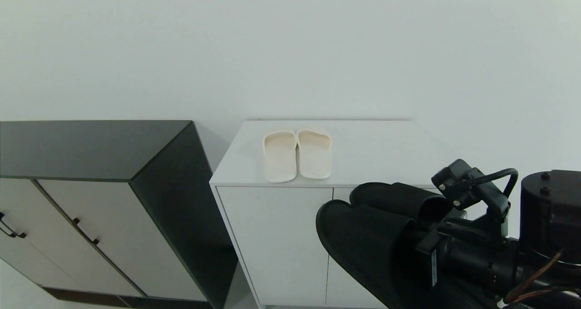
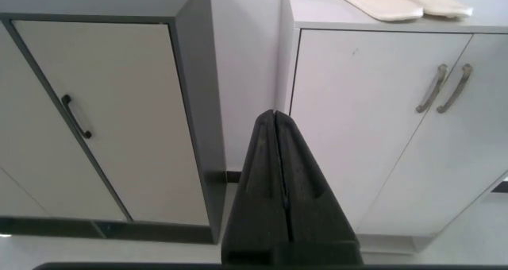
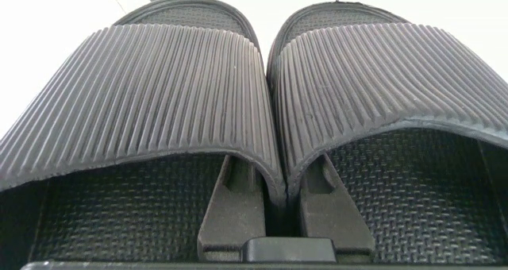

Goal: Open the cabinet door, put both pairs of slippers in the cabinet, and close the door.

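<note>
A cream pair of slippers [image 1: 297, 154] lies on top of the white cabinet [image 1: 372, 150], whose two doors [image 2: 373, 119] are shut with grey handles [image 2: 444, 87] side by side. My right gripper [image 3: 276, 214] is shut on the black pair of slippers [image 1: 367, 236], one finger [image 3: 230, 210] inside each shoe, pinching the inner walls together. It holds them in front of the cabinet's right door. My left gripper [image 2: 276, 171] is shut and empty, low in front of the gap between the two cabinets.
A dark-topped cabinet [image 1: 91, 145] with beige doors and black handles [image 2: 77, 116] stands to the left of the white one. A plain white wall rises behind both.
</note>
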Motion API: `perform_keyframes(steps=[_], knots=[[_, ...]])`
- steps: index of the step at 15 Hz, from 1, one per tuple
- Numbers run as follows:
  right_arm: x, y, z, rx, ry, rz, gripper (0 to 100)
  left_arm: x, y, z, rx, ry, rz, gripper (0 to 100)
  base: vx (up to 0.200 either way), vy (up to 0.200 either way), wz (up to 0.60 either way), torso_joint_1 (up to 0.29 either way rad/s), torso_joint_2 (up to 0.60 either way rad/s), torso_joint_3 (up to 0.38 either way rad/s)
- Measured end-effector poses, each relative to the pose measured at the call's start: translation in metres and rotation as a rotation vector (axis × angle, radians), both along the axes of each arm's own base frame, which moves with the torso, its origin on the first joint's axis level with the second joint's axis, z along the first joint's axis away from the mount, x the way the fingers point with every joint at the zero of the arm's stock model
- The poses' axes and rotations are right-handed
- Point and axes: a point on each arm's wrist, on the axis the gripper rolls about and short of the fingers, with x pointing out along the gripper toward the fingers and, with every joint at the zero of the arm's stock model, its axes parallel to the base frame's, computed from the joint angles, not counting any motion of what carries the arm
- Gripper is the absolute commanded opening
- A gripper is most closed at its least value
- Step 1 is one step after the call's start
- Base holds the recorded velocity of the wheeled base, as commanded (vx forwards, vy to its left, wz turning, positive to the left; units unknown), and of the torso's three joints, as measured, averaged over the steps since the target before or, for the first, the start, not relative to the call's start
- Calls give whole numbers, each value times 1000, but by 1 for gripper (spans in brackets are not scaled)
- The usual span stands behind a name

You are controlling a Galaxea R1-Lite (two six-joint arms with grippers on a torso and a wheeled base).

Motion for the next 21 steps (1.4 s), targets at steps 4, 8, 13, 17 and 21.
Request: perform_keyframes(steps=[4, 8, 13, 17, 21], knots=[[0, 0, -1, -2, 2, 0, 0, 0, 0, 0, 0, 0, 0, 0, 0, 0, 0, 0, 0, 0], [-1, -1, -3, -8, 8, 3, 0, 0, 0, 0, 0, 0, 0, 0, 0, 0, 0, -65, 138, 79], [-2, -2, -6, -17, 13, 4, 0, 0, 0, 0, 1, 0, 0, 0, 0, 0, 0, -216, 519, 295], [-2, -2, -6, -21, 14, 3, 0, 0, 0, 0, 4, 0, 0, 0, 0, 0, 0, -218, 539, 312], [-3, -2, -8, -25, 17, 5, 0, 0, 0, 0, -1, 0, -6, 100, 0, 0, 0, -198, 514, 316]])
